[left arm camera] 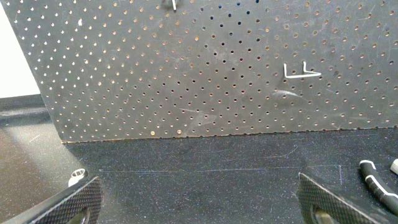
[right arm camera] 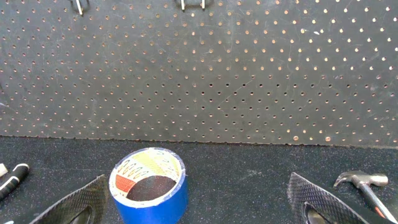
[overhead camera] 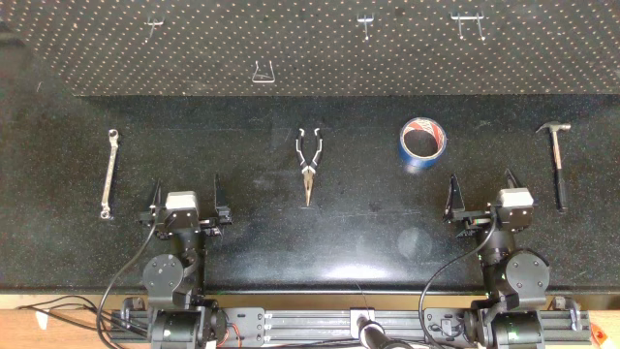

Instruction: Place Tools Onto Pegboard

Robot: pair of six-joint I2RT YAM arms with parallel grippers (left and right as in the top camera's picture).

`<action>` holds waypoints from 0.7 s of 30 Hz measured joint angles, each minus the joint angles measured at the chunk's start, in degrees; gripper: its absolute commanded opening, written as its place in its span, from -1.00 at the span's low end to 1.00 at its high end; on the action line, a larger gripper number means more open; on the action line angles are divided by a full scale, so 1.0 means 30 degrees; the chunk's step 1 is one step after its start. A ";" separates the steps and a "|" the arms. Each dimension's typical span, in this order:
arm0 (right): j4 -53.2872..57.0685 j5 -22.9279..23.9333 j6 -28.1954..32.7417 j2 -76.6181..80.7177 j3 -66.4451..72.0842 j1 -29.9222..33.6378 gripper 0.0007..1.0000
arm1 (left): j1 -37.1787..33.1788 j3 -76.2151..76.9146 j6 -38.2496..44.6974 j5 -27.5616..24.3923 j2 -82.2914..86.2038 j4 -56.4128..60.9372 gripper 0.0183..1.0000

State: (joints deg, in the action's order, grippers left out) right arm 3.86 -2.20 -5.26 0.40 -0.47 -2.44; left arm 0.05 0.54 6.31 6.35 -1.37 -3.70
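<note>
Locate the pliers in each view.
Top: pliers mid-table, between wrench and tape.
Left wrist: handle ends at the frame's edge, on the table.
Right wrist: handle tip at the frame's edge, across the tape from the hammer.
Shared landmark: the pegboard behind the table.

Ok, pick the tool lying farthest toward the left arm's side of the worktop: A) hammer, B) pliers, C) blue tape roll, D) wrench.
D: in the top view the wrench lies outside the left end effector, while the pliers, blue tape roll and hammer all sit further toward the right arm.
</note>
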 measured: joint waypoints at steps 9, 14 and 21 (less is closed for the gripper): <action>0.0000 0.0000 0.0000 0.0000 0.0000 0.0000 0.87 | 0.0000 0.0000 0.0000 0.0000 0.0000 0.0000 0.99; 0.0000 0.0000 0.0000 0.0000 0.0000 0.0000 0.87 | 0.0000 0.0000 0.0000 0.0000 0.0000 0.0000 0.99; 0.0000 0.0000 0.0000 0.0007 0.0000 0.0000 0.87 | -0.0372 0.1217 -0.0058 -0.0131 -0.3191 0.0852 0.99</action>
State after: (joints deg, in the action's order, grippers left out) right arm 3.86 -2.20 -5.26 0.43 -0.47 -2.44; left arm -1.06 4.19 6.13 5.96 -10.94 -1.15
